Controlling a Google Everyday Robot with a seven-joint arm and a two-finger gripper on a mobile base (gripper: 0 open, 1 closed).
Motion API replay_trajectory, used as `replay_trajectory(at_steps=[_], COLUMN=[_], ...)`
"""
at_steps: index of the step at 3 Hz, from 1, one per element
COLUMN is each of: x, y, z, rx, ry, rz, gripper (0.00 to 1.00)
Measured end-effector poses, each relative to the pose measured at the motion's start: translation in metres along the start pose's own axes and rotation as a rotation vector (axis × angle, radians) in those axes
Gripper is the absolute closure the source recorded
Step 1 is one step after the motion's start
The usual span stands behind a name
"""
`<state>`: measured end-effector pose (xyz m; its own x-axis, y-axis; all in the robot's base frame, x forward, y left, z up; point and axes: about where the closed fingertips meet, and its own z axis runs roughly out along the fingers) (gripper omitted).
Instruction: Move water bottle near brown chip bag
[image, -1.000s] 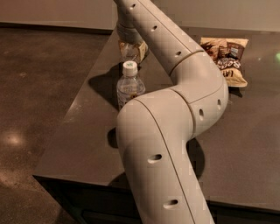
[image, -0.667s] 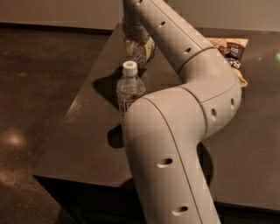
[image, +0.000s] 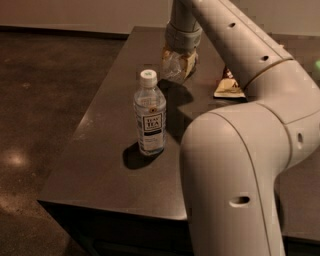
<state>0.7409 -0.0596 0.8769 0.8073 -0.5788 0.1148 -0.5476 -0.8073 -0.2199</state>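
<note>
Pincer (image: 180, 62) out over the far part of the worktop (image: 100, 170), and it looks clamped on the water bottle (image: 171, 67), the little crinkled clear one, which hangs tilted and seems clear of the surface, with a shadow under it. The brown chip bag (image: 227, 87) lies just to the side, mostly hidden behind the arm (image: 235, 45), only its cream end showing. To my eye the job now is a short carry across and a gentle set-down beside the bag, not on it. That thin plastic may buckle if squeezed harder, so lower it upright, base flat, then release. The taller white-capped bottle (image: 150, 117) stands nearer the front, well apart, and its dark label reads "TEA". Nothing legible on the bag.
</note>
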Motion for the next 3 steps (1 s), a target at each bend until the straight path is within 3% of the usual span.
replay_trajectory(at_steps=[1, 3], x=[0.0, 0.01], y=[0.02, 0.052], z=[-0.002, -0.009], rx=[0.019, 0.03], ry=[-0.046, -0.07], rz=[0.007, 0.034], gripper=[1.0, 1.0])
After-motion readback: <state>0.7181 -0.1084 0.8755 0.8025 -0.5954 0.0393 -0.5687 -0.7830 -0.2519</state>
